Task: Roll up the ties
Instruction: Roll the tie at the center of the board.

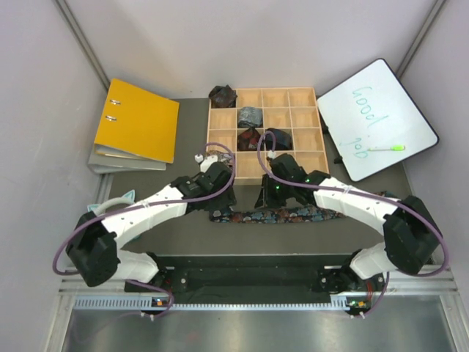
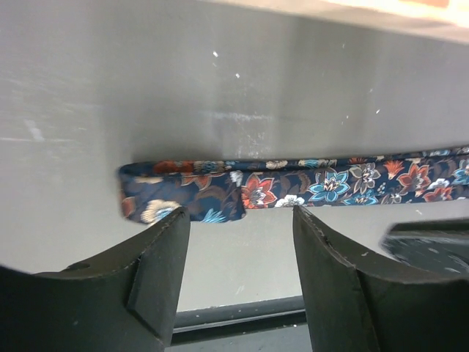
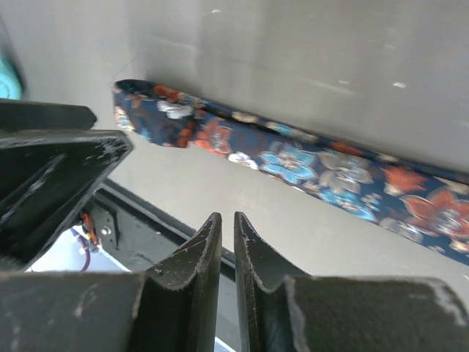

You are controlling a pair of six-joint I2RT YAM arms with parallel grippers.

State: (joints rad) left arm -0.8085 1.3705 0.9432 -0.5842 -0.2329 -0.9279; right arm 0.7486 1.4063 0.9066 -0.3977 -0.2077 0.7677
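One limp, slippery tie [image 2: 330, 183]: we would pinch its folded end, just beyond our left gripper [image 2: 238, 218], parted and empty; right gripper [image 3: 227, 224] clenched, empty.

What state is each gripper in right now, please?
Left gripper: open, empty, near the folded end of the tie.
Right gripper: shut, holding nothing.

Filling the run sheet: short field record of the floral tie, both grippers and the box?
tie: floral tie flat on table, unrolled, left end looks folded over
left gripper: open, over that end, gripping nothing
right gripper: shut, empty, beside tie
box: wooden grid box, five small bundles in its cells
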